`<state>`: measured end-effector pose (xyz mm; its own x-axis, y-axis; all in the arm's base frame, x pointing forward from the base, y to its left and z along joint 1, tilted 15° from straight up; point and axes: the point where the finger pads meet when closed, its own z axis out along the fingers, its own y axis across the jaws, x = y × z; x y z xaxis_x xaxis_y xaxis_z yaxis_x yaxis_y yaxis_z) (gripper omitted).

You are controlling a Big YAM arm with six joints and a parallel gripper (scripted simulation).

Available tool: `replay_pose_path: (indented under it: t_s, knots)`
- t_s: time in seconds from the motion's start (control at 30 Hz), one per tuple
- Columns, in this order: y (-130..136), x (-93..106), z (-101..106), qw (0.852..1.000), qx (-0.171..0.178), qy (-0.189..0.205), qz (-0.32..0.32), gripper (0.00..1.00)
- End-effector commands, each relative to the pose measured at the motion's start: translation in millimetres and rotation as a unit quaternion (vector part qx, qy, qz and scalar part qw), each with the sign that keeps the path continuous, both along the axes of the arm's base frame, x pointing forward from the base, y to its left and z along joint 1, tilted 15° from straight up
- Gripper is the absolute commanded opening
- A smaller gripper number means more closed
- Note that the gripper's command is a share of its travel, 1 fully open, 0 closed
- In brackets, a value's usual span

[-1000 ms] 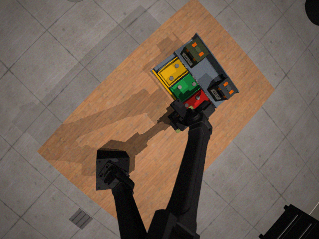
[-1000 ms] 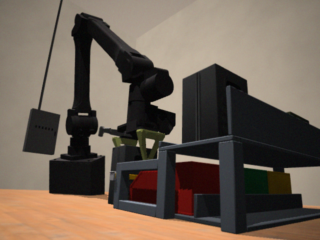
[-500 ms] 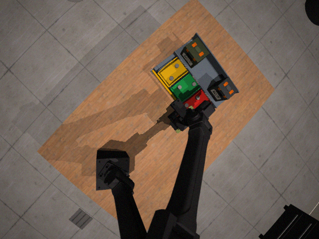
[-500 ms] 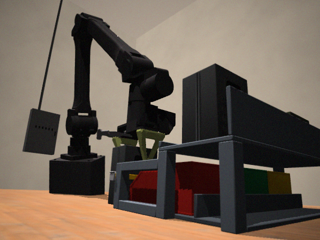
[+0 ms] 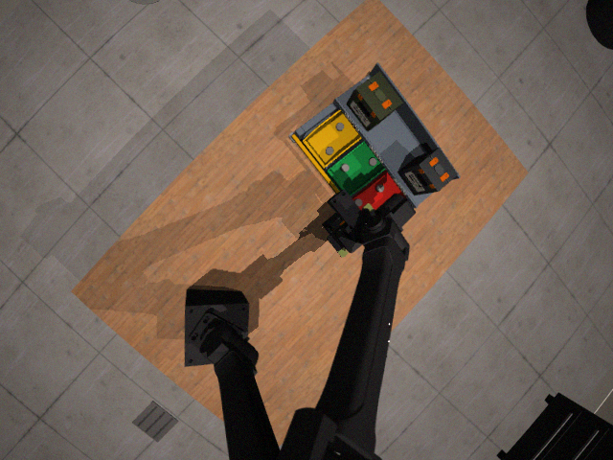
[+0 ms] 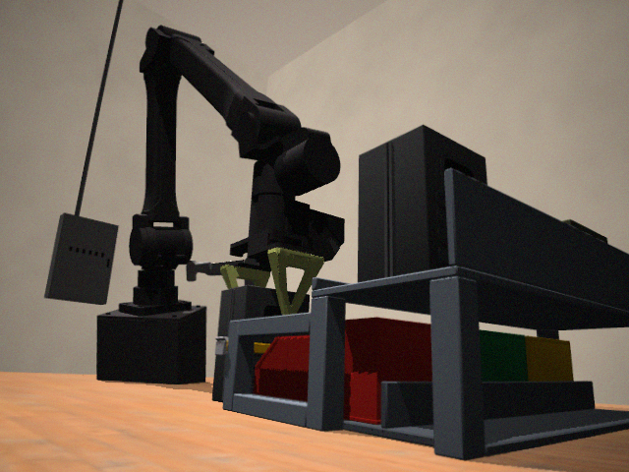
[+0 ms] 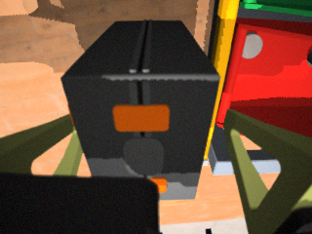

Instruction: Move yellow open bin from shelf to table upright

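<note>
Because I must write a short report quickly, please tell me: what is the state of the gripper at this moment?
Gripper: open, holding nothing, its fingers on either side of a black case.
</note>
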<state>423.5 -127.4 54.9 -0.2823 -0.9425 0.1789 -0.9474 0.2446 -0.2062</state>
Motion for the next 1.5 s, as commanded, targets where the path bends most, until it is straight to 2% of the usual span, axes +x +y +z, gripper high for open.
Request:
replay_pose_path:
  t_s: [0.0, 0.4, 0.47, 0.5, 0.57, 0.83, 0.9, 1.13, 1.27, 1.3, 1.47]
  knots:
    - [2.4, 18.1, 28.9, 1.0, -0.005, -0.024, 0.005, 1.0]
    - [13.4, 10.9, 73.2, 1.0, -0.005, -0.027, 0.002, 1.0]
    - [13.4, 10.9, 73.2, 1.0, -0.005, -0.027, 0.002, 1.0]
    - [12.5, 9.4, 62.0, 1.0, -0.002, -0.009, 0.0, 1.0]
    - [16.4, 8.6, 86.1, 1.0, -0.005, -0.028, 0.002, 1.0]
    - [22.8, 3.6, 113.3, 1.0, -0.005, -0.029, 0.002, 1.0]
    - [23.0, 3.6, 105.0, 1.0, -0.002, -0.014, 0.001, 1.0]
    - [24.2, 1.7, 121.2, 1.0, -0.004, -0.027, 0.001, 1.0]
    - [23.8, 2.1, 115.7, 1.0, -0.003, -0.02, 0.001, 1.0]
    - [23.6, 2.1, 115.2, 1.0, -0.003, -0.019, 0.0, 0.0]
    - [23.5, 2.1, 115.2, 1.0, -0.003, -0.019, 0.0, 0.0]
